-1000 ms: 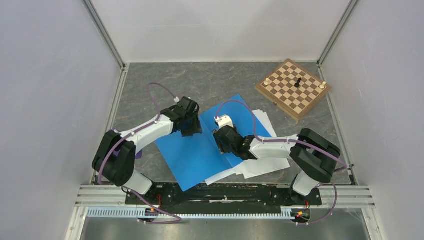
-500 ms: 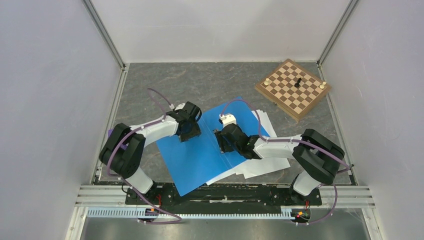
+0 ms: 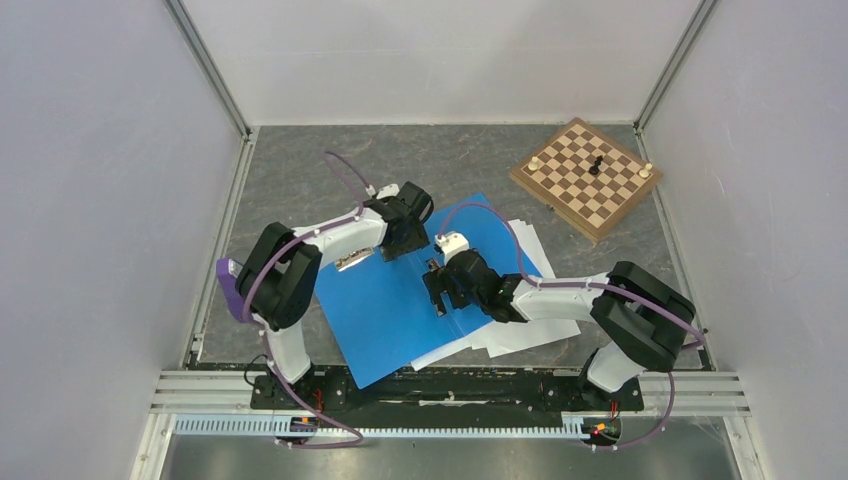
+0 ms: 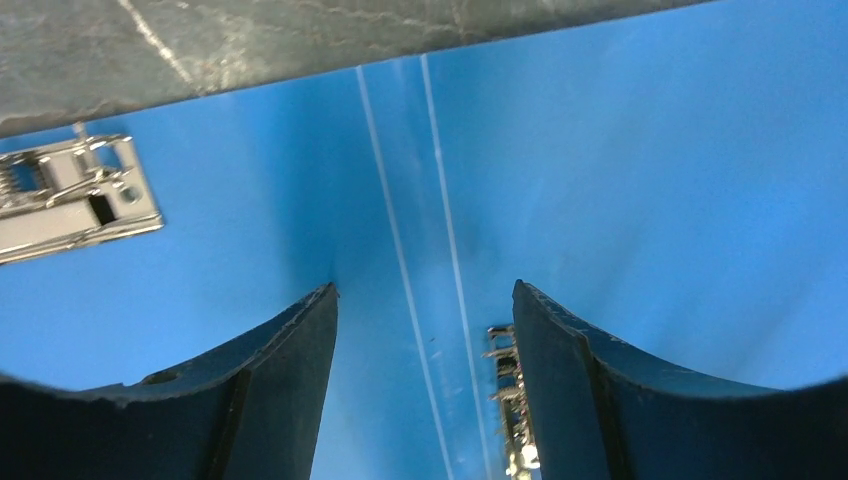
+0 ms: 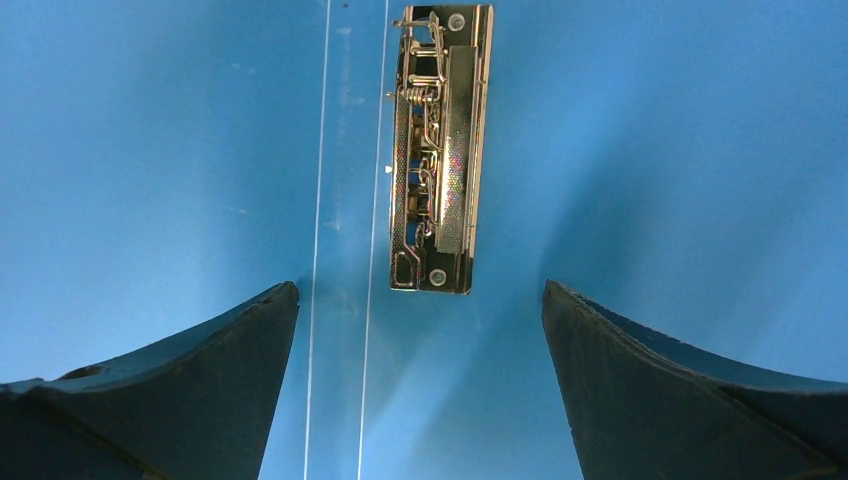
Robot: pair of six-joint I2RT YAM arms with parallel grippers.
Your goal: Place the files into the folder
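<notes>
The blue folder [image 3: 390,310] lies open and flat mid-table, with its two spine creases [image 4: 400,230] running between my left fingers. The files [image 3: 525,335], white sheets, lie under the folder's right half and stick out at its right and near edges. A metal clip [image 3: 351,262] sits on the left flap and also shows in the left wrist view [image 4: 72,196]. A second clip [image 5: 440,150] lies beside the spine. My left gripper [image 3: 405,240] is open and empty over the far end of the spine [image 4: 423,290]. My right gripper [image 3: 437,290] is open and empty over the spine [image 5: 419,290], just short of that clip.
A wooden chessboard [image 3: 585,178] with a few pieces stands at the back right. A purple object [image 3: 229,284] lies by the left arm's base. Grey walls close the table on three sides.
My left gripper has swung right and farther back to the far end of the spine, uncovering the clip on the left flap. My right gripper has opened wider over the spine.
</notes>
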